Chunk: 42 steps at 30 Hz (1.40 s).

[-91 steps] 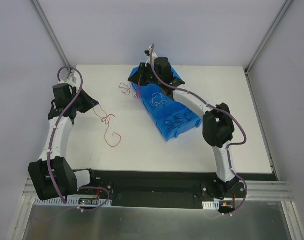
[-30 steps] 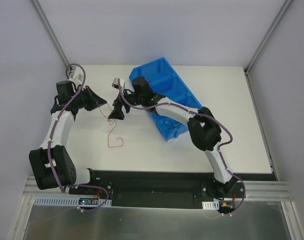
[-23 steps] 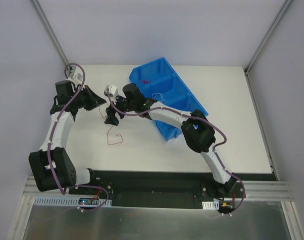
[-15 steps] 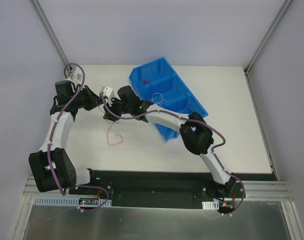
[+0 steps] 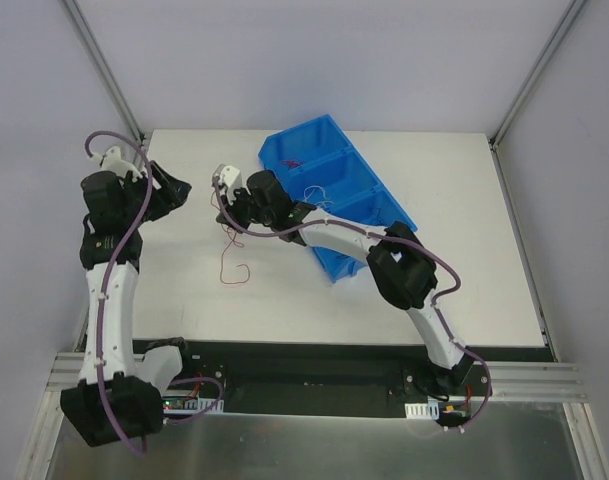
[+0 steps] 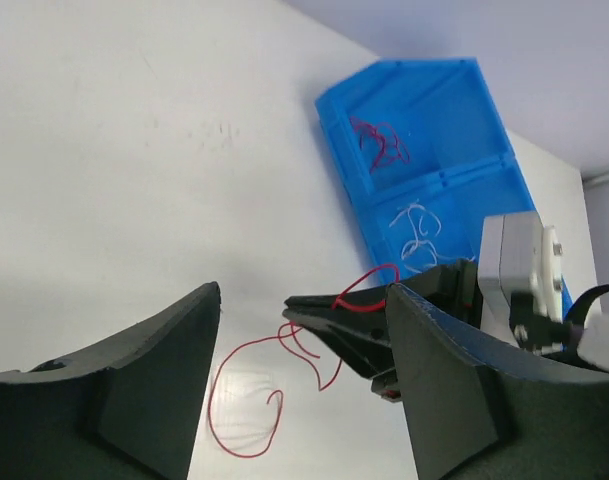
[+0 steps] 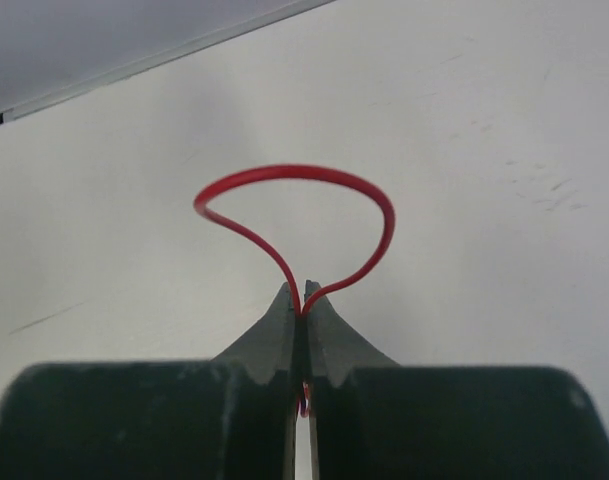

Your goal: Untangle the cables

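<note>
Between right gripper tips, red cable pinched (loop protruding)

Right wrist view: red wire vanished between pinched fingers of right tool, rest of wire out of sight. Left tool was cut off by bottom edge. Blue bin: nearest compartment hidden behind camera housing. Overhead: grip on wire too small to make out; white wire too fine to trace.
</note>
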Available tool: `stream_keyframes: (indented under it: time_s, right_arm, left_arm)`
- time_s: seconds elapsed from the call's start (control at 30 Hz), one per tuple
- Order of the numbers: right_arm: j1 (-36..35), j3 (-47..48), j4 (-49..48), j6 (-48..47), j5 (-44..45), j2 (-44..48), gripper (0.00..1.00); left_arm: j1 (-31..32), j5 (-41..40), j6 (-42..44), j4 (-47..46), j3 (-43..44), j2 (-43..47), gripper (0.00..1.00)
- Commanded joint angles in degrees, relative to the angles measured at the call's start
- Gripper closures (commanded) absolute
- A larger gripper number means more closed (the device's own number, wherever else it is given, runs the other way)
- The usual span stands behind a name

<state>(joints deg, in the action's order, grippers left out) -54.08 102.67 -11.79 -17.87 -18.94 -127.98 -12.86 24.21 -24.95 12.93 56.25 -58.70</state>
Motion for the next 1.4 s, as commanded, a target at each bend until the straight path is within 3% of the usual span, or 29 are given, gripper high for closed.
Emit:
stream_keyframes:
  time_s: [0.0,0.23,0.43,0.6,0.7,0.9,1.0,1.1,1.2,1.37]
  right_arm:
    - [2.22,4.72,-6.58,4.4,9.07,5.29,0.99]
    - [8.64,19.64,-7.72,7.06,18.58,-0.32,0.99]
    - [11.45,36.88,-7.28,-4.89,28.6,-9.82,0.99]
    - [15.05,37.86,-11.84,-6.91,28.87,-14.12,0.99]
    - [17.51,43.03,-11.07,-8.77,31.41,-18.78,0.99]
    - [22.97,37.87,-8.43,-0.52,29.76,-18.53,0.99]
    - [23.68,39.0,-6.23,1.34,27.38,-19.49,0.91]
    - [23.67,38.13,-5.35,1.34,27.2,-19.06,0.69]
    - [23.67,36.81,-3.86,2.04,27.38,-17.66,0.54]
    - [23.59,33.57,-1.75,2.4,26.23,-13.88,0.41]
  left_arm:
    - [-0.58,-11.62,1.84,-0.98,-1.67,7.1,0.33]
    - [-0.67,-9.36,-0.01,-2.03,-2.55,6.58,0.31]
    - [-0.67,-6.45,-1.07,-3.52,-3.16,5.26,0.34]
    - [-0.67,-5.84,-1.42,-4.58,-3.86,4.82,0.36]
    - [-0.67,-5.92,-1.07,-5.19,-4.3,4.56,0.36]
    - [-0.67,-5.14,-1.06,-5.89,-4.57,3.15,0.36]
    - [-0.67,-3.82,-1.42,-6.16,-4.66,2.36,0.38]
    - [-0.67,-3.29,-1.42,-6.42,-4.66,2.1,0.38]
    - [-0.67,-3.11,-1.33,-6.51,-4.74,2.18,0.38]
    - [-0.59,-2.15,-1.51,-6.69,-4.75,2.01,0.38]
